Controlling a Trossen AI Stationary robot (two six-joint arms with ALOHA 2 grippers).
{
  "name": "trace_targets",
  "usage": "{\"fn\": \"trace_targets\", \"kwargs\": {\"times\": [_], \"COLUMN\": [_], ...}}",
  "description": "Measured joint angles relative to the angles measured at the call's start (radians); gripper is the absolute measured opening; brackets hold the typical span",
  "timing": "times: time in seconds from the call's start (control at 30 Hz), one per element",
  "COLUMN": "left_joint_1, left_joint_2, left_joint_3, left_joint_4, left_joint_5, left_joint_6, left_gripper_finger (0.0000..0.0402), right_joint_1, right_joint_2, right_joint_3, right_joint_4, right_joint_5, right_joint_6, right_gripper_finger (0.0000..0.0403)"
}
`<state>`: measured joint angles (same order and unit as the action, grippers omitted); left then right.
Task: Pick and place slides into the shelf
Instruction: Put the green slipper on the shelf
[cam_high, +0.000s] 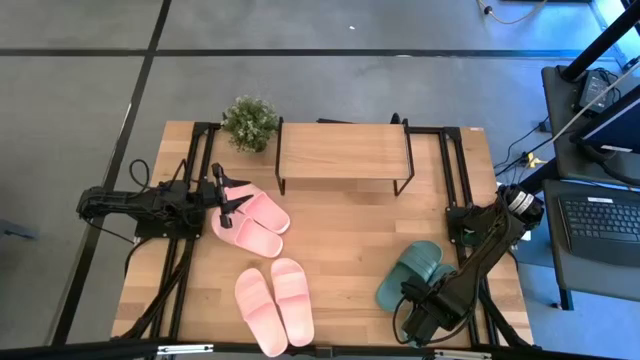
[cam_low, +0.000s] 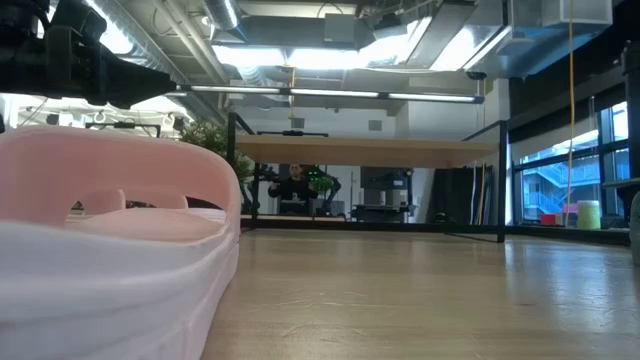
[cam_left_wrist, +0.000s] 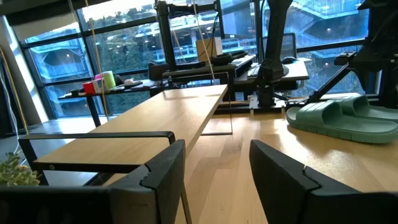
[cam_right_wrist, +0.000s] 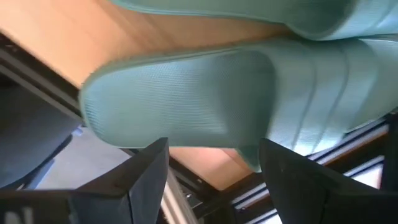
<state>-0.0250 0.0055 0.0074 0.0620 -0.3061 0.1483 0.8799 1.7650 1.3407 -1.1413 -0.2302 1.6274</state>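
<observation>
While six slides lie on the wooden worktop (cam_high: 340, 240), they fall into three pairs: two pink and one green. One pink pair (cam_high: 255, 222) sits toward the left edge, just in front of the shelf's left end, the two overlapping. The second pink pair (cam_high: 275, 303) lies side by side near the front edge, left of centre. The green pair (cam_high: 415, 272) rests toward the front right corner. The single shelf (cam_high: 343, 151) stands at the middle of the back edge, its top board bare, and one small potted plant (cam_high: 249, 123) sits just beside its left end at the back.

The left gripper (cam_high: 232, 196) hangs over the back pink pair, its jaws parted and holding nothing; its own wrist view looks past its fingers (cam_left_wrist: 165, 171) along the shelf board toward the green pair. The right gripper (cam_high: 418, 312) is at the front right corner beside the green pair; its wrist view shows the jaws part open with one green slide (cam_right_wrist: 186, 99) lying across beyond the fingertips, without gripping it.

In the low view a pink slide (cam_low: 110, 240) fills the near left, cut off by the frame, and hides much of the worktop. The right gripper's fingertips are hard to make out from above, dark against the arm.
</observation>
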Motion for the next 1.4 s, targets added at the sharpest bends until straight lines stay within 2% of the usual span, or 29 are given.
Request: {"fn": "trace_targets", "kwargs": {"times": [0.27, 0.47, 0.57, 0.77, 1.07, 1.2, 1.4], "left_joint_1": [0.000, 0.000, 0.000, 0.000, 0.000, 0.000, 0.000], "left_joint_2": [0.000, 0.000, 0.000, 0.000, 0.000, 0.000, 0.000], "left_joint_3": [0.000, 0.000, 0.000, 0.000, 0.000, 0.000, 0.000], "left_joint_4": [0.000, 0.000, -0.001, -0.001, -0.001, -0.001, -0.001], "left_joint_5": [0.000, 0.000, 0.000, 0.000, 0.000, 0.000, 0.000], "left_joint_6": [-0.004, -0.004, -0.005, -0.008, -0.007, -0.007, -0.007], "left_gripper_finger": [0.0173, 0.0173, 0.0173, 0.0173, 0.0173, 0.0173, 0.0173], "right_joint_1": [0.002, 0.002, 0.002, 0.003, 0.002, 0.002, 0.002], "right_joint_2": [0.065, 0.142, 0.164, 0.217, 0.264, 0.264, 0.264], "right_joint_3": [0.000, 0.000, 0.000, 0.000, -0.006, -0.006, -0.006], "right_joint_4": [-0.047, -0.175, -0.236, -0.224, -0.331, -0.331, -0.333], "right_joint_5": [-0.024, -0.111, -0.108, -0.060, -0.052, -0.052, -0.051], "right_joint_6": [0.014, 0.003, -0.037, -0.108, -0.113, -0.113, -0.114], "right_gripper_finger": [0.0248, 0.0237, 0.0227, 0.0213, 0.0206, 0.0168, 0.0059]}}
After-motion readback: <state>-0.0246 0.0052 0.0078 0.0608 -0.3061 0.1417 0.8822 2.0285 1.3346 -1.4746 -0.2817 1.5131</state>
